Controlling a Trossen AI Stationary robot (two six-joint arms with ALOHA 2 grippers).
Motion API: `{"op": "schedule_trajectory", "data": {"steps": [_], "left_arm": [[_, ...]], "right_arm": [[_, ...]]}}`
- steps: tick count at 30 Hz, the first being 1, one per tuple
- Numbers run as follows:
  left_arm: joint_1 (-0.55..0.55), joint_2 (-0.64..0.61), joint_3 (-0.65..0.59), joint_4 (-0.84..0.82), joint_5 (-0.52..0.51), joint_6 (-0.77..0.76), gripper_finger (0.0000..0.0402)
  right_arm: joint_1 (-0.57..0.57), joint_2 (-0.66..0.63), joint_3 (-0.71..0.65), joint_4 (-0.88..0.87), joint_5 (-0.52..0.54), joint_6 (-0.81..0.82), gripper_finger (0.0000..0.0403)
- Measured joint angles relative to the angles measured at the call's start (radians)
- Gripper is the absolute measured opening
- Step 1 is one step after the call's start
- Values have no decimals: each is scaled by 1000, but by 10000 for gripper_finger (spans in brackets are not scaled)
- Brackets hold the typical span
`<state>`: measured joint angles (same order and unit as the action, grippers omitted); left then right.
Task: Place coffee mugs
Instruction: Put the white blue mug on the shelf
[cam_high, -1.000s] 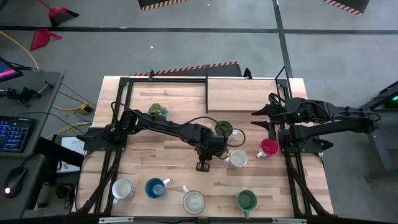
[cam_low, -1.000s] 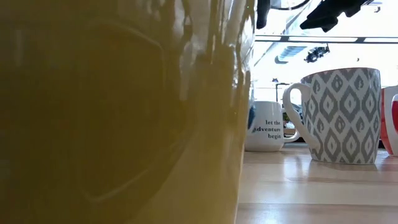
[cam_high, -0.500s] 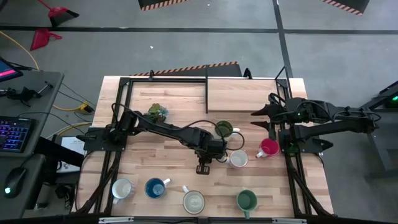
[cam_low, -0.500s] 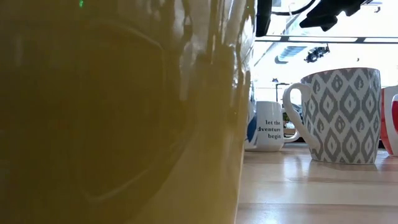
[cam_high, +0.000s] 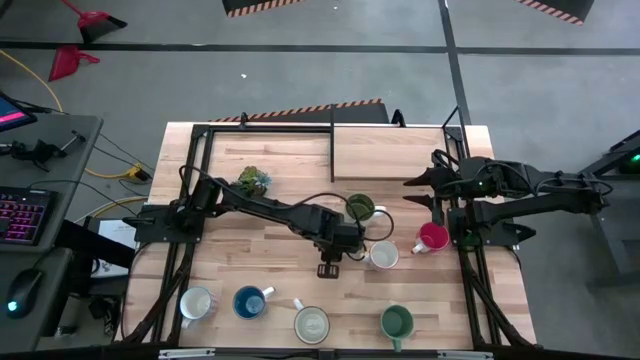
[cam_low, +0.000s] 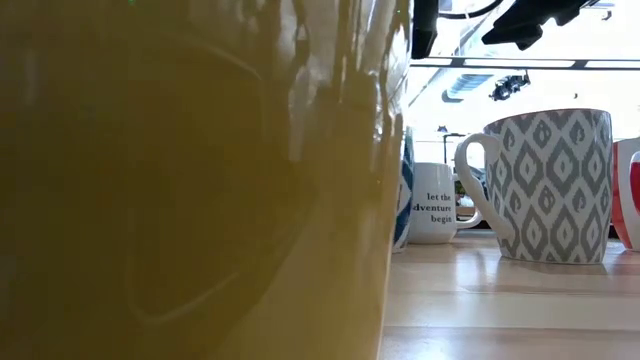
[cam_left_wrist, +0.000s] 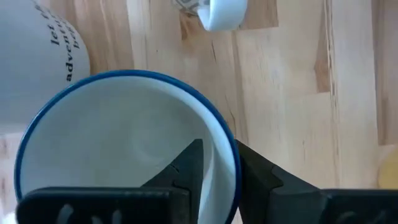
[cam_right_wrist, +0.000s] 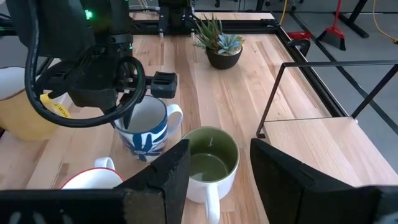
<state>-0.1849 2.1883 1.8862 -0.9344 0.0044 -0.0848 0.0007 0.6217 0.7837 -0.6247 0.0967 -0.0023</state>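
High view shows our left gripper (cam_high: 345, 243) mid-table on the blue-rimmed mug (cam_left_wrist: 124, 149), fingers (cam_left_wrist: 189, 165) astride its rim with a narrow gap, one inside, one outside. Nearby stands the olive mug (cam_high: 360, 208). Farther right, our right gripper (cam_high: 425, 190) waits with fingers wide, holding nothing.

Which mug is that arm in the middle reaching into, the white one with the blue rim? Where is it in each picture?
High view: mid-table, covered by the left gripper.
Low view: the blue-rimmed mug is a sliver behind the big yellow mug.
Left wrist view: it fills the frame's lower left.
Right wrist view: centre-left, under the other arm.
Landmark: the olive green mug beside it, in the high and right wrist views.
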Motion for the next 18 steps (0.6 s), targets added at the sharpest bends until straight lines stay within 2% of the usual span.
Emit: {"op": "schedule_trajectory", "data": {"steps": [18], "left_arm": [[1, 0, 0, -2, 10, -8, 174]], "right_arm": [[0, 0, 0, -8, 0, 3, 158]]}}
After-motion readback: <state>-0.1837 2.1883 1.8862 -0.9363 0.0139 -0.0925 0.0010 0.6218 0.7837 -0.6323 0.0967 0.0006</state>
